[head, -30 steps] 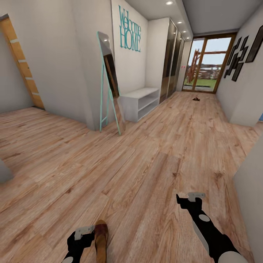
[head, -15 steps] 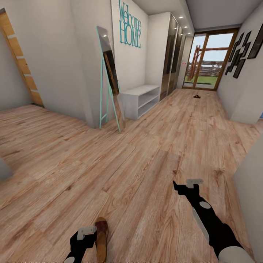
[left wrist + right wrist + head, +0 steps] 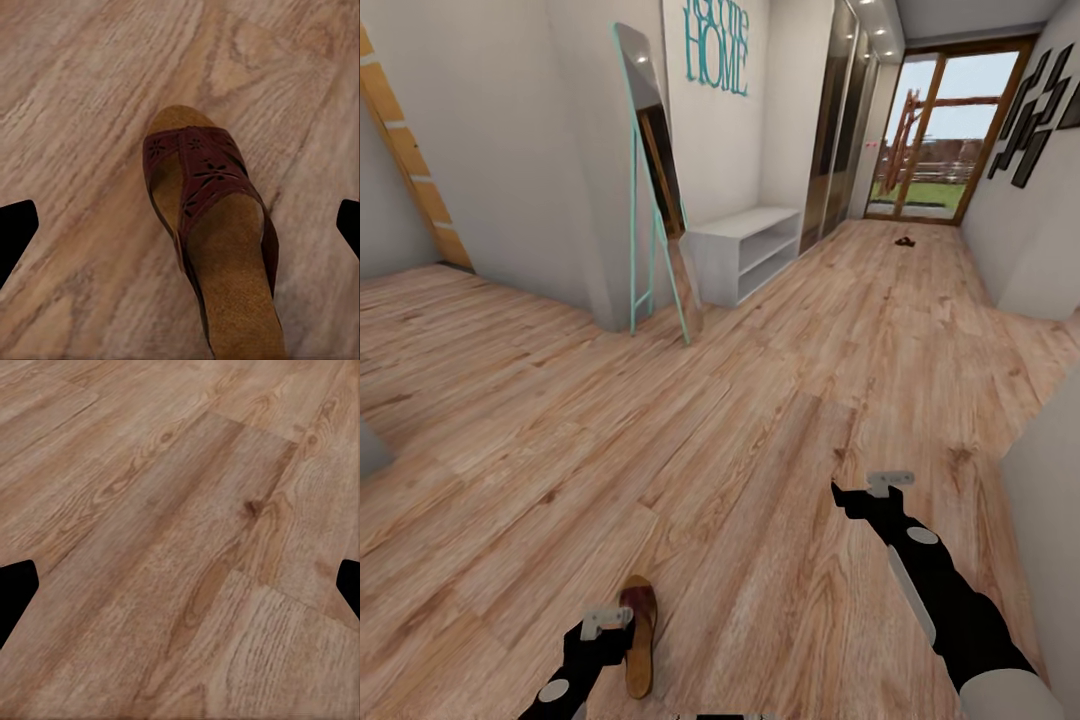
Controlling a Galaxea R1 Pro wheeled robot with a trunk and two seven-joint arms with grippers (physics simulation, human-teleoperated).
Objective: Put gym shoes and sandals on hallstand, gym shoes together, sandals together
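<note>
Sandal (image 3: 214, 232) lies on the floor (image 3: 760, 420) under the left claw (image 3: 605, 628), whose fingers spread wide around it; its heel is cut off. Right claw (image 3: 888, 487) hangs wide, empty. Far off: shoe rack (image 3: 745, 255), mirror (image 3: 655, 190), a small dark shape (image 3: 904, 241) too distant to identify

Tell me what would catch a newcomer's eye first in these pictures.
Probably the brown sandal lying on the wood floor right beside the left gripper, whose jaws stand wide apart. Next, the tall mint-framed mirror leaning against the left wall, with the white hallstand just beyond it. Far down the corridor, a small dark object lies near the glass door.
</note>
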